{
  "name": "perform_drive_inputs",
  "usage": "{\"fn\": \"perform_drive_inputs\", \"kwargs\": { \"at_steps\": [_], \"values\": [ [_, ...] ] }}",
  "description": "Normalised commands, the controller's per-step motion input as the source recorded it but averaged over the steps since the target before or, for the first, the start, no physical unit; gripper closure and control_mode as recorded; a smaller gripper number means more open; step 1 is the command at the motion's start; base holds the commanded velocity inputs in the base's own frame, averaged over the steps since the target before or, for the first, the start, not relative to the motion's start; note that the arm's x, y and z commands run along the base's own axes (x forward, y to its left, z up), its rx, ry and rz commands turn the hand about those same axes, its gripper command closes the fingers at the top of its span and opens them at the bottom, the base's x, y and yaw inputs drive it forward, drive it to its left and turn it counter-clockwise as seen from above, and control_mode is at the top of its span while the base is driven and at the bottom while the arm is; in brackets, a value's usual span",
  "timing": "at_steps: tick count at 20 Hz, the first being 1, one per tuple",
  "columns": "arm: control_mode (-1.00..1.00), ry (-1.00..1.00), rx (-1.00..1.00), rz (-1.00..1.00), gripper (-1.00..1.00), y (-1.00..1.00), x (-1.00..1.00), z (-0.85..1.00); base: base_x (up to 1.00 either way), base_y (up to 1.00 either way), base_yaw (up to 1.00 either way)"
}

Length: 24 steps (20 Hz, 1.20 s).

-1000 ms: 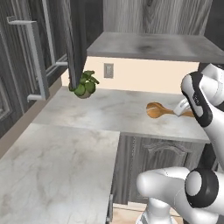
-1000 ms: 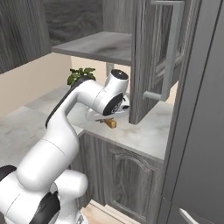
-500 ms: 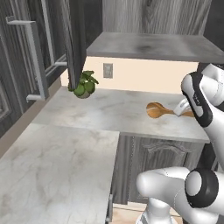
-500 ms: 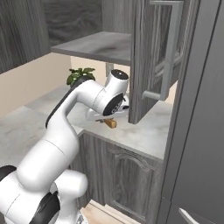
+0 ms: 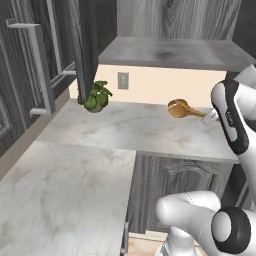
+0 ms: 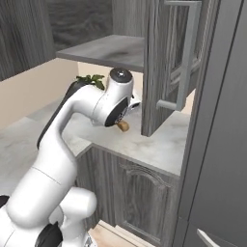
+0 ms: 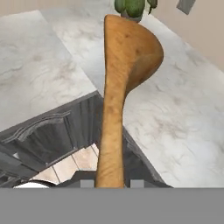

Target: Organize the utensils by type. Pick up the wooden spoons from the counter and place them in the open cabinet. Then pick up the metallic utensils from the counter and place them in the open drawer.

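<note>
I have the end effector (image 7: 112, 183) clamped on the wooden spoon (image 7: 120, 83) at its handle end, above the surface (image 5: 135, 127); I judge it light, stiff, bowl-heavy; cabinet (image 5: 170, 52) shelf awaits.

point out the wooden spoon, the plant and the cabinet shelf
wooden spoon (image 7: 131, 52), hand view, on its bowl
plant (image 5: 96, 96), left base view, on its leaves
cabinet shelf (image 5: 170, 52), left base view, on its flat grey top
</note>
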Motion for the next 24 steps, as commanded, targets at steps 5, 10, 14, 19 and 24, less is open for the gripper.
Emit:
{"fn": "perform_drive_inputs", "kwargs": {
  "at_steps": [5, 10, 14, 19, 24],
  "values": [
    [-1.0, -0.34, -0.29, 0.03, 1.0, 0.15, 0.0, 0.65, 0.0, 0.0, 0.0],
    [-1.0, -0.32, -0.21, 0.2, 1.0, 0.23, 0.01, 0.6, 0.0, 0.0, 0.0],
    [-1.0, -0.28, -0.24, 0.3, 1.0, 0.15, 0.06, 0.67, 0.0, 0.0, 0.0],
    [-1.0, -0.23, -0.26, 0.21, 1.0, 0.11, 0.24, 0.69, 0.0, 0.0, 0.0],
    [-1.0, -0.15, -0.28, 0.06, 1.0, 0.08, 0.35, 0.59, 0.0, 0.0, 0.0]
  ]
}}
